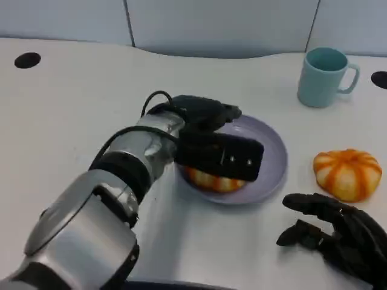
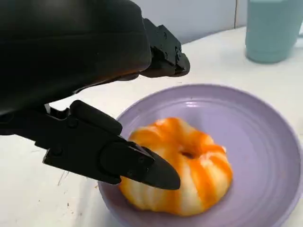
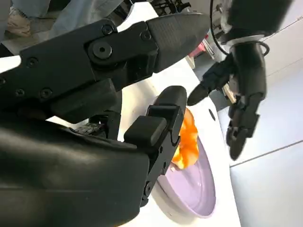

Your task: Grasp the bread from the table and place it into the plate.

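Note:
An orange-and-white striped bread (image 1: 214, 181) (image 2: 189, 165) (image 3: 189, 142) lies inside the lilac plate (image 1: 272, 157) (image 2: 255, 132) (image 3: 201, 189), on its near-left part. My left hand (image 1: 211, 145) (image 2: 85, 61) (image 3: 246, 80) hovers over that bread with its fingers spread apart, and part of the bread is hidden beneath it. One finger reaches across the bread's near side; I cannot tell whether it touches. A second striped bread (image 1: 347, 173) sits on the table right of the plate. My right hand (image 1: 338, 232) (image 3: 94, 118) rests open near that second bread, at the table's front right.
A pale teal mug (image 1: 325, 77) (image 2: 272, 28) stands behind the plate at the back right. Round black holes mark the white tabletop at the far left (image 1: 27, 60) and far right (image 1: 380, 78). A wall runs along the table's back edge.

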You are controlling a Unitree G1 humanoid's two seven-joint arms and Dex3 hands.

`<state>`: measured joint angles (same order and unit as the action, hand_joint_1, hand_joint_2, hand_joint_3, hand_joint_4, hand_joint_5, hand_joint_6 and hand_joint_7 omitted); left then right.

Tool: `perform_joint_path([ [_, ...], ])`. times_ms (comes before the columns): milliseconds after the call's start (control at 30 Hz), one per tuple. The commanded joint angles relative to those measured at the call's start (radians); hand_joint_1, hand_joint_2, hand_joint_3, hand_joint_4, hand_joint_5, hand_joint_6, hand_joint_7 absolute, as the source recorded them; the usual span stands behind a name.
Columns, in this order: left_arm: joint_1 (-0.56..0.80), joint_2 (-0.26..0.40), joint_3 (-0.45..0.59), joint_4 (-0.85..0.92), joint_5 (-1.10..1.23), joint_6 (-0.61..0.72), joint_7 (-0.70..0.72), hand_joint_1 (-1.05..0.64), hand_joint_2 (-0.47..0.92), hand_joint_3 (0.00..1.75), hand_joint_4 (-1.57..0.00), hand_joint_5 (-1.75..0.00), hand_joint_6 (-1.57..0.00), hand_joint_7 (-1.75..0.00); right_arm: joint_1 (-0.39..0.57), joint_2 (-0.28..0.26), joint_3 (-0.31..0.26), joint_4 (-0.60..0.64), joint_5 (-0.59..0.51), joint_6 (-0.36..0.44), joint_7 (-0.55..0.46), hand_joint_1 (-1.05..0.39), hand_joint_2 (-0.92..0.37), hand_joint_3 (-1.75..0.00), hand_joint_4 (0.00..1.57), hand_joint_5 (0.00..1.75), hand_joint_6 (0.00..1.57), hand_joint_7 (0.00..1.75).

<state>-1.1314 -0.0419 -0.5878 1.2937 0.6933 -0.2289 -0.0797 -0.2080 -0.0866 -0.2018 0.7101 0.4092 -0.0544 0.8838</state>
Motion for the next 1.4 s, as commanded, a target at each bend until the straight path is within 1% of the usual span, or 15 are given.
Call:
perform_joint_path([
  [33, -0.031, 0.024, 0.024, -0.013, -0.026, -0.012, -0.033, -0.73, 0.92, 0.03, -0.04, -0.14, -0.18, -0.01, 0.002, -0.015, -0.012, 0.037, 0.000, -0.003, -0.001, -0.42, -0.92, -0.12, 0.52, 1.15, 0.76, 0.41],
  [67, -0.031, 0.025, 0.024, -0.014, -0.027, -0.013, -0.034, -0.73, 0.92, 0.03, -0.04, -0.14, -0.18, -0.01, 0.001, -0.014, -0.013, 0.039, -0.001, -0.004, 0.000, -0.42, -0.92, -0.12, 0.52, 1.15, 0.76, 0.41],
  [200, -0.052, 0.064, 0.093, -0.047, -0.102, -0.033, -0.121, -0.70, 0.92, 0.02, -0.05, -0.15, -0.22, -0.02, -0.010, -0.019, -0.018, 0.058, -0.001, -0.010, 0.008, -0.43, -0.92, -0.12, 0.52, 1.15, 0.76, 0.42],
  [300, -0.051, 0.072, 0.101, -0.062, -0.108, -0.037, -0.135, -0.70, 0.91, 0.01, -0.06, -0.16, -0.23, -0.03, -0.013, -0.019, -0.020, 0.063, -0.002, -0.010, 0.012, -0.43, -0.92, -0.12, 0.52, 1.15, 0.76, 0.42],
  [367, -0.047, 0.100, 0.113, -0.083, -0.121, -0.058, -0.148, -0.70, 0.92, 0.01, -0.07, -0.17, -0.24, -0.03, -0.014, -0.021, -0.021, 0.065, -0.006, -0.013, 0.008, -0.43, -0.92, -0.12, 0.53, 1.15, 0.76, 0.42],
  [433, -0.039, 0.123, 0.119, -0.102, -0.128, -0.074, -0.151, -0.70, 0.92, 0.01, -0.08, -0.18, -0.24, -0.02, -0.016, -0.023, -0.020, 0.067, -0.009, -0.016, 0.008, -0.43, -0.92, -0.13, 0.53, 1.15, 0.76, 0.42],
  [567, -0.033, 0.130, 0.121, -0.112, -0.128, -0.078, -0.154, -0.71, 0.92, 0.02, -0.08, -0.19, -0.24, -0.02, -0.016, -0.023, -0.020, 0.068, -0.010, -0.018, 0.009, -0.43, -0.92, -0.14, 0.53, 1.15, 0.76, 0.41],
  [667, 0.008, 0.188, 0.153, -0.135, -0.154, -0.125, -0.154, -0.69, 0.91, 0.01, -0.08, -0.19, -0.24, -0.02, -0.021, -0.028, -0.024, 0.076, -0.003, -0.004, 0.016, -0.42, -0.92, -0.14, 0.53, 1.15, 0.76, 0.41],
  [867, 0.064, 0.244, 0.181, -0.163, -0.176, -0.181, -0.135, -0.68, 0.92, 0.01, -0.09, -0.20, -0.24, -0.01, -0.023, -0.030, -0.029, 0.083, -0.004, -0.012, 0.024, -0.40, -0.92, -0.15, 0.52, 1.15, 0.76, 0.41],
  [967, 0.105, 0.273, 0.207, -0.175, -0.196, -0.213, -0.118, -0.70, 0.92, 0.06, -0.09, -0.21, -0.23, -0.01, -0.025, -0.033, -0.033, 0.088, -0.004, -0.009, 0.023, -0.42, -0.92, -0.13, 0.53, 1.16, 0.76, 0.41],
  [1400, 0.117, 0.279, 0.217, -0.186, -0.202, -0.218, -0.120, -0.69, 0.92, 0.08, -0.09, -0.21, -0.23, -0.01, -0.026, -0.034, -0.034, 0.091, -0.005, -0.009, 0.023, -0.42, -0.92, -0.13, 0.53, 1.16, 0.77, 0.40],
])
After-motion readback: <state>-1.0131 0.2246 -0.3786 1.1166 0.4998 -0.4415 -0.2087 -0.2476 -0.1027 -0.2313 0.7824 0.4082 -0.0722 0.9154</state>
